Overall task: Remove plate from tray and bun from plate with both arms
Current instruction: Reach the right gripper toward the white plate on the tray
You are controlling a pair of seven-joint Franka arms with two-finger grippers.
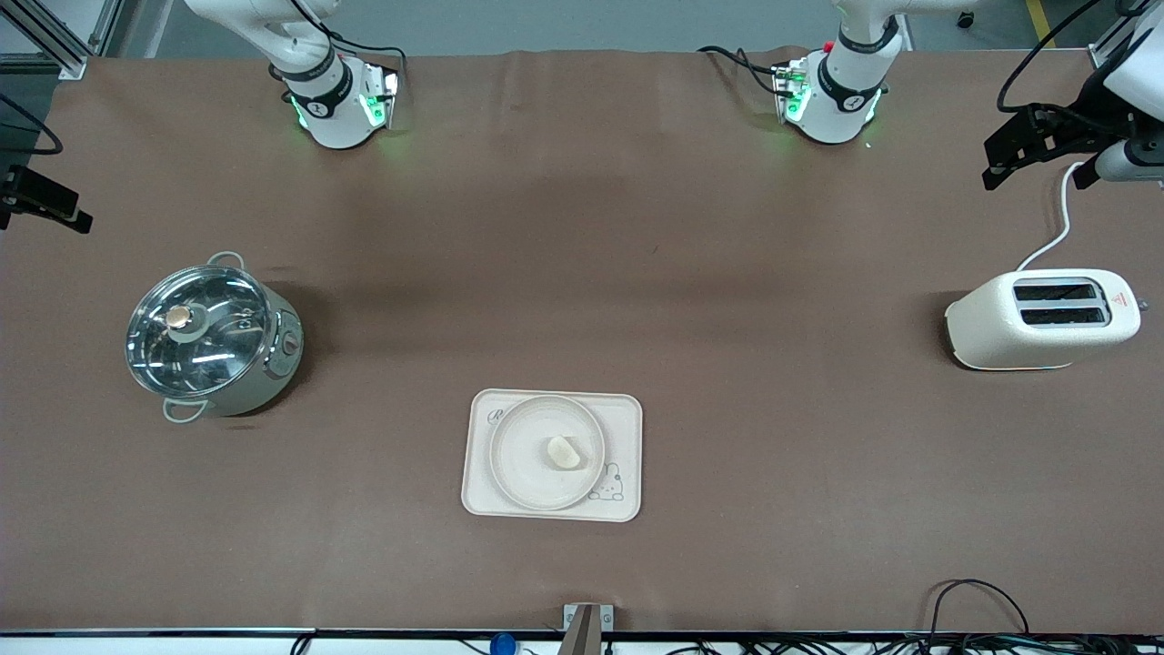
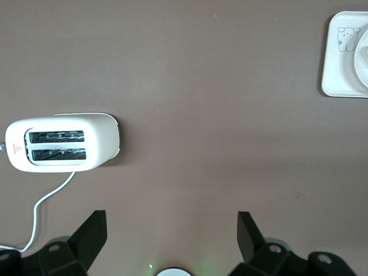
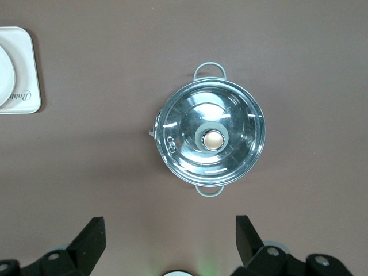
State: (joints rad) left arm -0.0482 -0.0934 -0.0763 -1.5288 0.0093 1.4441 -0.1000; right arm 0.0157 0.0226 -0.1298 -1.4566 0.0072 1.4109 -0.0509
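Observation:
The round cream plate lies on the rectangular cream tray near the front camera, at the table's middle. The small pale bun lies on the plate. My left gripper hangs high over the left arm's end of the table, above the toaster; in the left wrist view it is open and empty. My right gripper hangs high over the right arm's end, near the pot; in the right wrist view it is open and empty. Both arms wait, apart from the plate.
A steel pot with a glass lid stands toward the right arm's end and shows in the right wrist view. A white toaster with a cord stands toward the left arm's end and shows in the left wrist view.

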